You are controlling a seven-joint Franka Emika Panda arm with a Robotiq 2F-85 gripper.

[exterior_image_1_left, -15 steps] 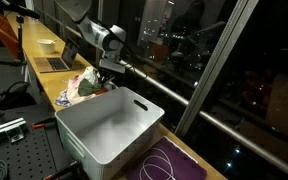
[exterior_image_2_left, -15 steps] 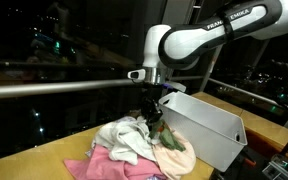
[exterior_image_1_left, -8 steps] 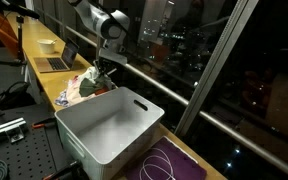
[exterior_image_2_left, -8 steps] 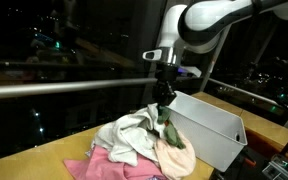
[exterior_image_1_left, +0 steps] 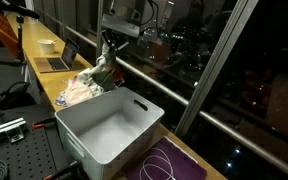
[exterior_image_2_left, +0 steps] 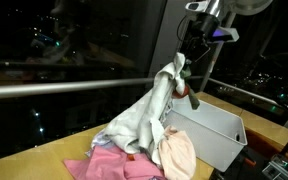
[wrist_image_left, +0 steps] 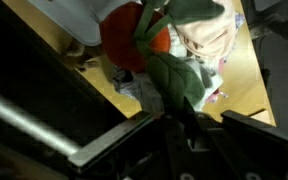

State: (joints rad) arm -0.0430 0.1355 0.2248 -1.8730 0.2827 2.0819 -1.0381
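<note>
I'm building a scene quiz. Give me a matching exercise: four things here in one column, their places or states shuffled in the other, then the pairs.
1 green cloth
2 white cloth
3 pink cloth
4 bin

a empty
b lying on the table
c in the gripper
d stretched upward

Pairs: 1-c, 2-d, 3-b, 4-a

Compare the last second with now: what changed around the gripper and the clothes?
The gripper, still shut on the grey-white garment, rose sharply and stretched the garment upward, its lower end trailing on the heap. The pink cloth and the white bin stayed where they were.
</note>
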